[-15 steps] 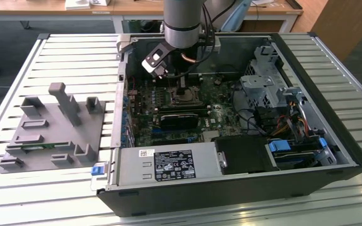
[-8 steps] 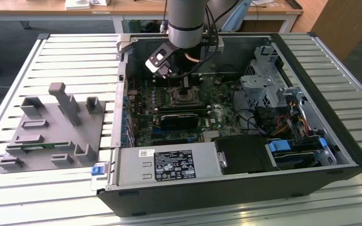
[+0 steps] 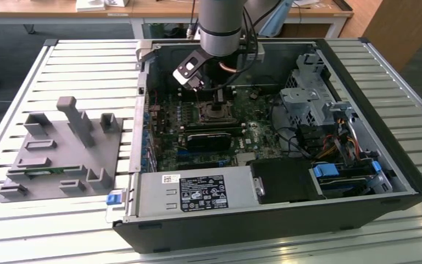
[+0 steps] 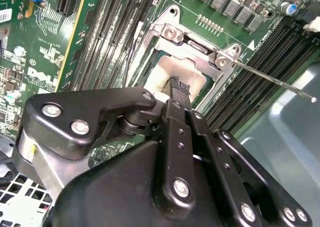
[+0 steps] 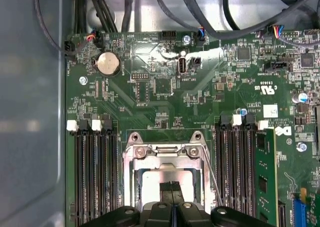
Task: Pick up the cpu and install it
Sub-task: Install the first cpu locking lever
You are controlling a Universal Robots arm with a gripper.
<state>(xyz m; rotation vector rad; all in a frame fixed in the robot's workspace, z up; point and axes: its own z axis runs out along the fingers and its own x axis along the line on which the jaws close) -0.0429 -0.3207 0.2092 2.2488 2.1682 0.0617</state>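
Note:
The cpu lies flat inside the motherboard's metal socket frame, its shiny silver top showing through the frame's opening. In the second wrist view the cpu shows as a pale patch within the frame. My gripper is directly above it, with the two black fingers pressed together and nothing visible between them; the tips are at or just over the chip's top. In the exterior view the gripper reaches down into the open computer case over the socket.
The socket's thin lever sticks out sideways, unlatched. Memory slots flank the socket, one holding a green stick. A grey fixture tray sits at the exterior view's left. The power supply and drive cage crowd the case.

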